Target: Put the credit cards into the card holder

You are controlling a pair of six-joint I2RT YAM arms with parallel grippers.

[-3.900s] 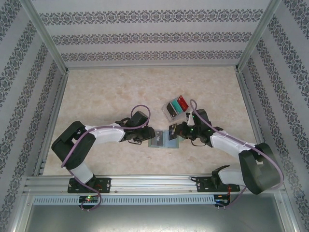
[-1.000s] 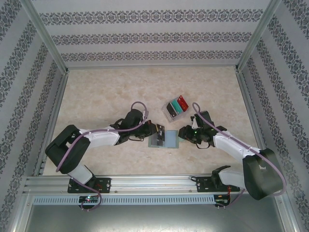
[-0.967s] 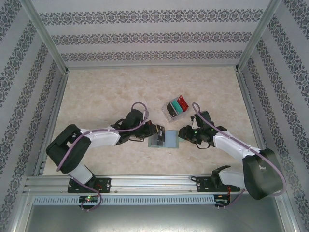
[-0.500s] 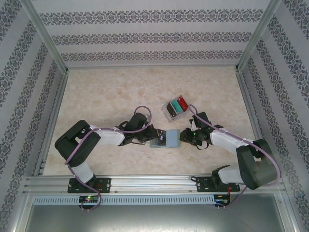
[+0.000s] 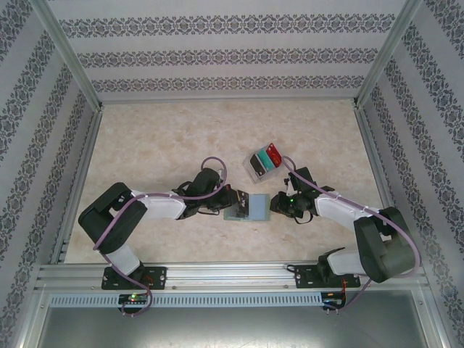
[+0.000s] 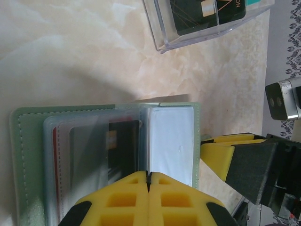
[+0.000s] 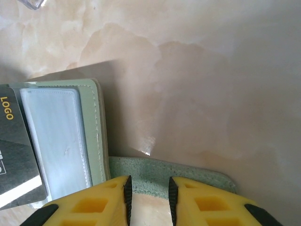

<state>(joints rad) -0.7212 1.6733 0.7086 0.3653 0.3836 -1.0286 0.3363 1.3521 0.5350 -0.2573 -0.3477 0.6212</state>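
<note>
Pressing its fingers (image 6: 120,200) together, your left gripper (image 6: 148,174) is resting over the open card holder (image 6: 26,160); your right gripper (image 7: 149,181) is standing slightly spread, touching the holder's green flap (image 7: 193,173).

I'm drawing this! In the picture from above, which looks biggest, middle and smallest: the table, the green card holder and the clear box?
Biggest: the table, by far.
Middle: the card holder, lying open.
Smallest: the clear box, though these last two look close in size.
</note>
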